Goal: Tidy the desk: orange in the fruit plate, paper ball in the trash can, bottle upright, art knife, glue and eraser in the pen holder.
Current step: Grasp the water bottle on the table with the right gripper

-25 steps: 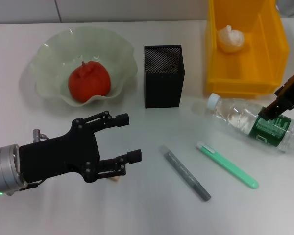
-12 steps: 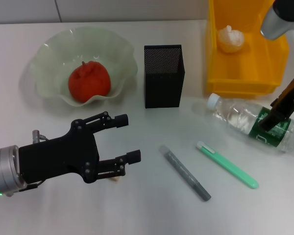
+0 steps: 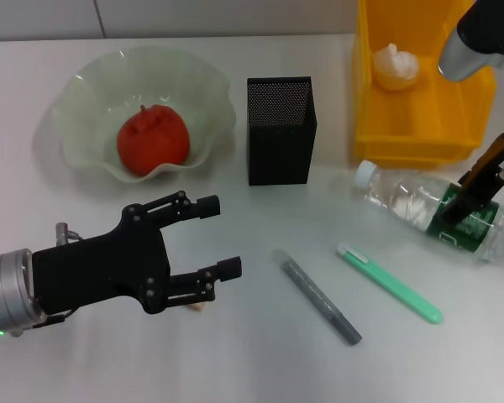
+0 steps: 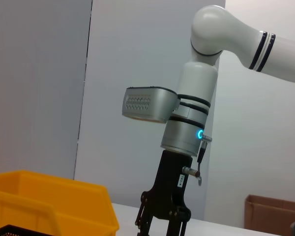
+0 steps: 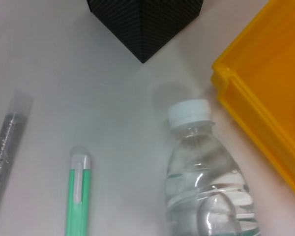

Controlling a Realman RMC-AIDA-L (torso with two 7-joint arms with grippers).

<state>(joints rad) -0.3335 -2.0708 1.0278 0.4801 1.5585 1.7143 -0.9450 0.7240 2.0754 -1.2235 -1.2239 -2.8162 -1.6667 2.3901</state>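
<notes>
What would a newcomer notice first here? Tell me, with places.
The big black left gripper hangs open over the near-left of the white desk. Behind it, a red-orange lumpy orange sits in the ruffled pale-green glass fruit plate. At far right, the right gripper is down on a clear plastic bottle lying before the bright yellow trash can.

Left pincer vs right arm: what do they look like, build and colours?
Left pincer: matte black linkage fingers with blocky tips on a black palm, mounted on a silver cylindrical wrist with a green light near its base. Right arm: glossy white shell with dark stripe bands, silver camera box on the side, cyan ring light, black pincer mount below. Right pincer: black fingers with orange trim.
</notes>
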